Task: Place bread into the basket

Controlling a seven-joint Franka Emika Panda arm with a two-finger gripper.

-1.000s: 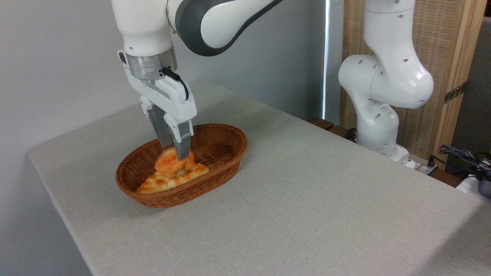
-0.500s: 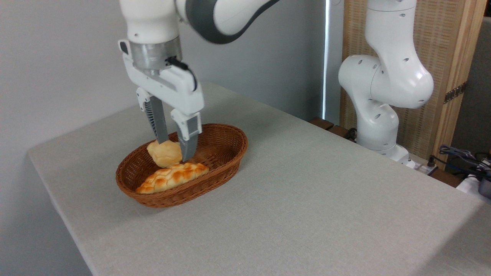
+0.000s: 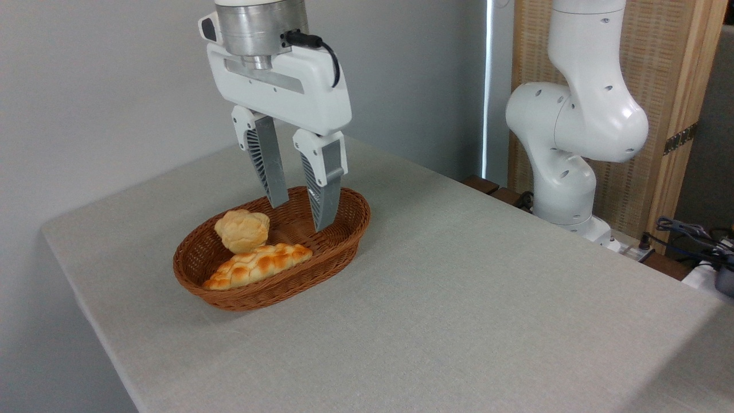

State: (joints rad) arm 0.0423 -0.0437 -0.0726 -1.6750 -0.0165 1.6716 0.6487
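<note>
The small round bread bun (image 3: 242, 230) lies inside the brown wicker basket (image 3: 338, 244), pale side showing, leaning on the long braided loaf (image 3: 258, 265) that lies along the basket's front. My gripper (image 3: 301, 215) hangs open above the basket's right half, up and to the right of the bun, with nothing between its fingers. It touches neither the bun nor the basket.
The basket stands on a grey cloth-covered table (image 3: 436, 310) near its back left corner. The arm's white base (image 3: 567, 155) stands beyond the table's right rear edge, with cables (image 3: 688, 235) at the far right.
My gripper let go of the bun, which now rests in the basket with its pale side showing. The gripper rose and moved right, its fingers open.
</note>
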